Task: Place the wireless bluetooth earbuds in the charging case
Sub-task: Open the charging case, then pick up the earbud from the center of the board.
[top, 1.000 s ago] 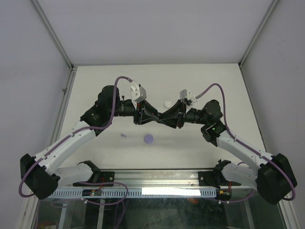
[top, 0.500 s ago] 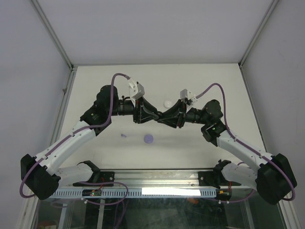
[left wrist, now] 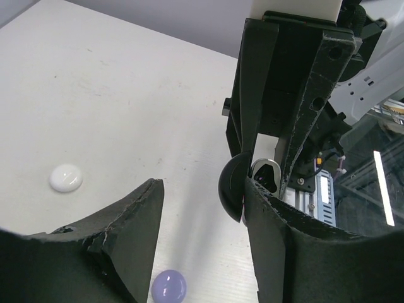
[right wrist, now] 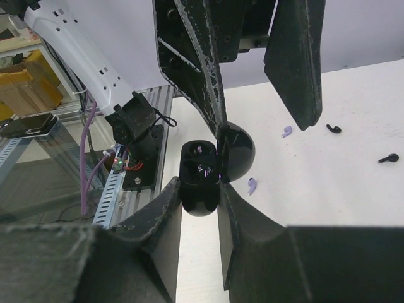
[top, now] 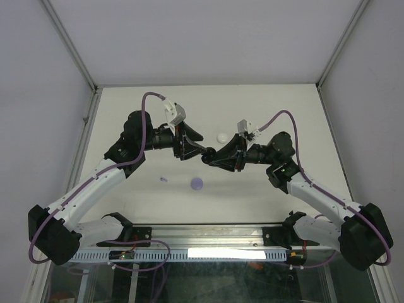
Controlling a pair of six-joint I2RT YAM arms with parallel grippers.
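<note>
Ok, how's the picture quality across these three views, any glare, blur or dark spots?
Top external: even, soft light, all sharp, one bright glare strip on the front rail. Left wrist: its own left claw looms dark and soft-edged, the table beyond is sharp. Right wrist: the black charging case shows a purplish sheen, and the near fingers are blurred.

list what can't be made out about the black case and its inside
- Top external: the glossy black clamshell charging case is mostly covered by the left pincer and right pincer.
- Left wrist: its sockets sit mostly behind the right pincer.
- Right wrist: the case interior is dark and reflective, so whether its sockets are filled is unreadable.
</note>
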